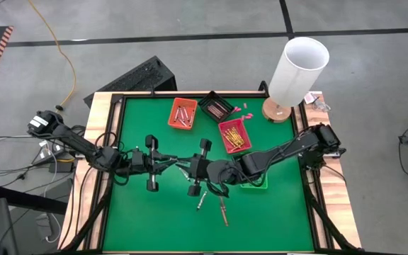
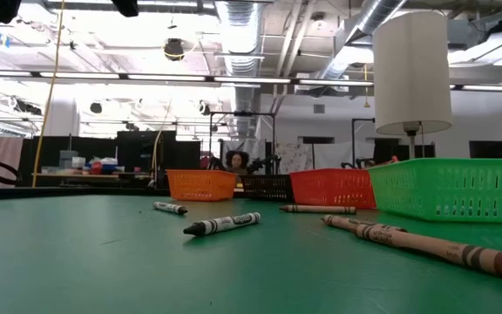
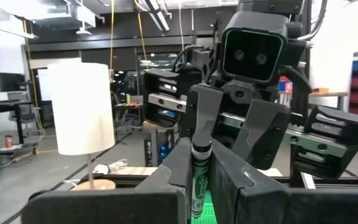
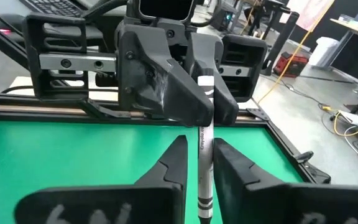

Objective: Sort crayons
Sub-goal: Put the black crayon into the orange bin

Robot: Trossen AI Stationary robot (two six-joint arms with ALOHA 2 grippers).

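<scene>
Over the middle of the green table (image 1: 161, 227) the two grippers meet nose to nose, a grey crayon (image 4: 204, 168) running lengthwise between them along the line of the arms. The left gripper (image 3: 202, 180) is clamped on one end, while the right gripper (image 4: 199, 165) has its fingers slightly parted around the other. More crayons (image 2: 223, 224) lie flat on the mat, pointing various ways.

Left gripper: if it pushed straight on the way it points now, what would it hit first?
The right gripper, which faces it head-on just ahead. The left gripper is shut on a crayon whose tip lies between the right gripper's open fingers, so the crayon would probably touch first; the depth is unclear.
</scene>
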